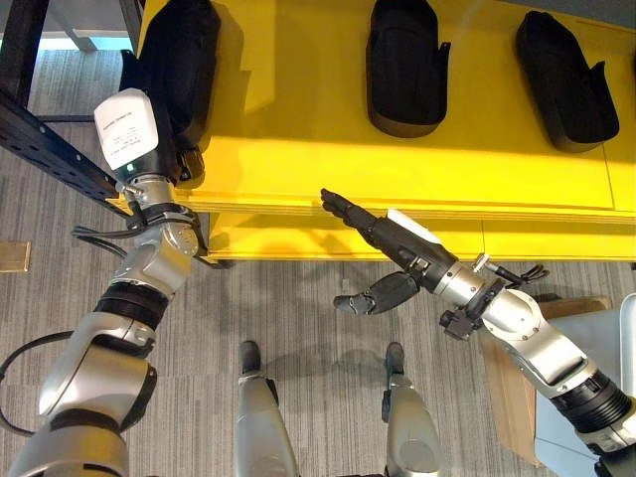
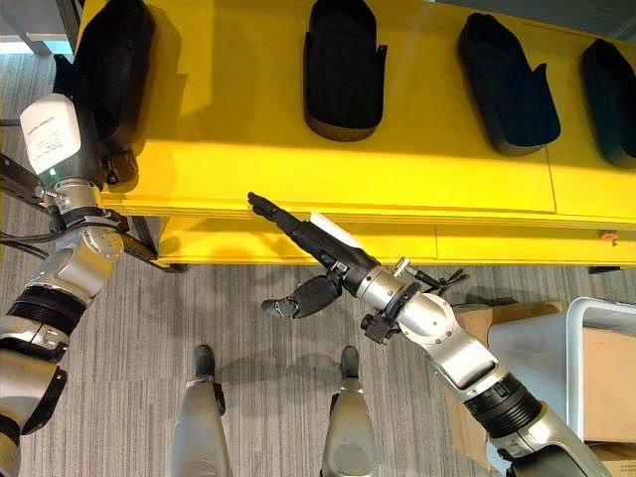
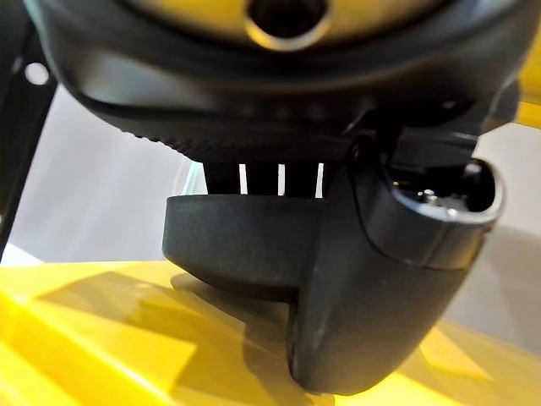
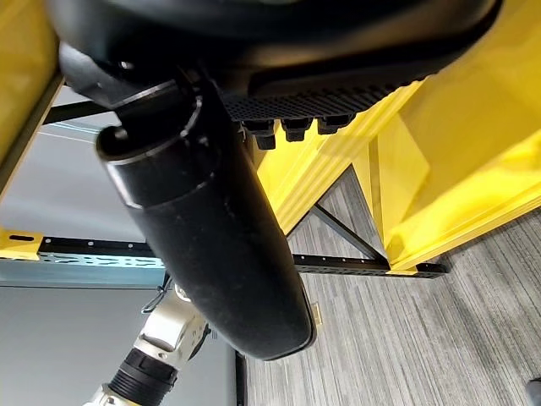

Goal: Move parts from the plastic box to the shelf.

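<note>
Matt black parts; glossy yellow shelf

Robot at the yellow rack: both arms are jointed shells of brushed silver-grey. The left arm is banded by a ribbed black collar, and the right arm carries a matching black collar near the elbow. A white block with a small printed label sits at the wrist of the dark left hand. The right hand is black with a slim white cover along its back. Small dark clamps and screws cluster at its silver wrist. Up close, its thumb is a smooth matt-black cylinder beneath a finely ribbed black grille.
</note>
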`<state>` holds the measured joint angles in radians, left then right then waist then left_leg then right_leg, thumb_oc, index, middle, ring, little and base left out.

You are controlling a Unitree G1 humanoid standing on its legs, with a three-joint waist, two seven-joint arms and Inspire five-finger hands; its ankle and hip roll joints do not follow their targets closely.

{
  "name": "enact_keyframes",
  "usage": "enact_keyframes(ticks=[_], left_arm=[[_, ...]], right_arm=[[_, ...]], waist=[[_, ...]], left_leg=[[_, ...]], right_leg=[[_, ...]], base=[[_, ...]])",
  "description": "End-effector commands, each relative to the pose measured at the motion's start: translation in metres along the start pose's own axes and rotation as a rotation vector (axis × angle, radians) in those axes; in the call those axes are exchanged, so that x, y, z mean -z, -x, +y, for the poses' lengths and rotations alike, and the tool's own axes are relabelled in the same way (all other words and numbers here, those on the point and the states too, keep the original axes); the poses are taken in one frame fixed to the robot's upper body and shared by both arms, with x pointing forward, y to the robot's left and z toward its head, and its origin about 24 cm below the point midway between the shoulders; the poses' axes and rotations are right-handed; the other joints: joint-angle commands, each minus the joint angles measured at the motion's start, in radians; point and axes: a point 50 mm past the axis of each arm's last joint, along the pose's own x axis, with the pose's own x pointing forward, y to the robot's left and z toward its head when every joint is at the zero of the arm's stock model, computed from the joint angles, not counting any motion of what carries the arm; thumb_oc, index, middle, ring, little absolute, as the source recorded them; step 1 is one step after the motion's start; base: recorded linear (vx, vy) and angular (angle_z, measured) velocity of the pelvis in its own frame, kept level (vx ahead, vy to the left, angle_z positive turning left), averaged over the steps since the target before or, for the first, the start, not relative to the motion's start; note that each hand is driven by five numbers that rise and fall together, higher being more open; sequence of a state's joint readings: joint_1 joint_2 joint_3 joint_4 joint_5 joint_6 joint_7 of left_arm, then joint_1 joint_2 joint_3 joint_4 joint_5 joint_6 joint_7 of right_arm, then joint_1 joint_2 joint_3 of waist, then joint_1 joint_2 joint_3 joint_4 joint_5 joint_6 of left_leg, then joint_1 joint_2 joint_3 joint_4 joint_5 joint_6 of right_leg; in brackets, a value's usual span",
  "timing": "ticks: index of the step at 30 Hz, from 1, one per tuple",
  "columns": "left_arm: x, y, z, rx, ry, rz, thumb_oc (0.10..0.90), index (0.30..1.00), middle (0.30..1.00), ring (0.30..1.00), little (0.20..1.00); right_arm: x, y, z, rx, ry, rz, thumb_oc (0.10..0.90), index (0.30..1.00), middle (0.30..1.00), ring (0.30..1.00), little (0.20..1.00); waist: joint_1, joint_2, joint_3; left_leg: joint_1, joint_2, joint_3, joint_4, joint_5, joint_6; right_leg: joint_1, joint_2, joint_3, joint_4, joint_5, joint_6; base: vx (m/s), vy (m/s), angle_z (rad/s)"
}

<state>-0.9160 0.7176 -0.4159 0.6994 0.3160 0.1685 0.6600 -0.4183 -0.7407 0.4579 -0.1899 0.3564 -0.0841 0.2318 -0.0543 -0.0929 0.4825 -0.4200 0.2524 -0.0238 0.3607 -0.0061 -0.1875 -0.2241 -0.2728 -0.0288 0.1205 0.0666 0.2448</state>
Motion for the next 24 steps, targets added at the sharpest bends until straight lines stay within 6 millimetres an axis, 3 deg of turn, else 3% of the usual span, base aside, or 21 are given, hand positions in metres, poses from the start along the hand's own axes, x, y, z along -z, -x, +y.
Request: enact_keyframes(ticks=[1, 5, 15, 24], left_arm=[[-0.003, -0.031, 0.039, -0.217, 0.022, 0.049, 0.400, 0.300, 0.300, 0.300, 0.300], [-0.004, -0.043, 0.049, -0.222, -0.006, 0.054, 0.400, 0.300, 0.300, 0.300, 0.300], [-0.041, -0.063, 0.069, -0.240, -0.118, -0.078, 0.400, 0.300, 0.300, 0.300, 0.300], [-0.044, -0.074, 0.082, -0.240, -0.162, -0.059, 0.400, 0.300, 0.300, 0.300, 0.300]], right_arm=[[-0.033, -0.006, -0.003, 0.016, 0.001, -0.199, 0.900, 1.000, 1.000, 1.000, 1.000], [-0.033, -0.006, -0.004, 0.007, -0.002, -0.192, 0.900, 1.000, 1.000, 1.000, 1.000], [-0.031, -0.002, -0.012, -0.003, 0.008, -0.170, 0.900, 1.000, 1.000, 1.000, 1.000], [-0.030, -0.001, -0.014, -0.022, 0.018, -0.152, 0.900, 1.000, 1.000, 1.000, 1.000]], waist=[[-0.033, -0.030, -0.124], [-0.051, -0.032, -0.128], [-0.082, -0.020, -0.121], [-0.105, -0.003, -0.117]], left_leg=[[-0.086, -0.028, 0.040, -0.032, 0.026, 0.058], [-0.088, -0.025, 0.052, -0.028, 0.025, 0.057], [-0.084, -0.024, 0.072, -0.046, 0.032, 0.056], [-0.072, -0.025, 0.091, -0.048, 0.030, 0.059]], right_leg=[[0.164, 0.064, 0.043, 0.041, -0.229, -0.089], [0.168, 0.066, 0.054, 0.036, -0.227, -0.089], [0.155, 0.065, 0.071, 0.027, -0.219, -0.091], [0.143, 0.059, 0.082, 0.032, -0.213, -0.090]], base=[[0.00, 0.000, 0.00], [0.01, 0.009, -0.01], [0.00, 0.016, -0.04], [0.01, 0.034, -0.07]])
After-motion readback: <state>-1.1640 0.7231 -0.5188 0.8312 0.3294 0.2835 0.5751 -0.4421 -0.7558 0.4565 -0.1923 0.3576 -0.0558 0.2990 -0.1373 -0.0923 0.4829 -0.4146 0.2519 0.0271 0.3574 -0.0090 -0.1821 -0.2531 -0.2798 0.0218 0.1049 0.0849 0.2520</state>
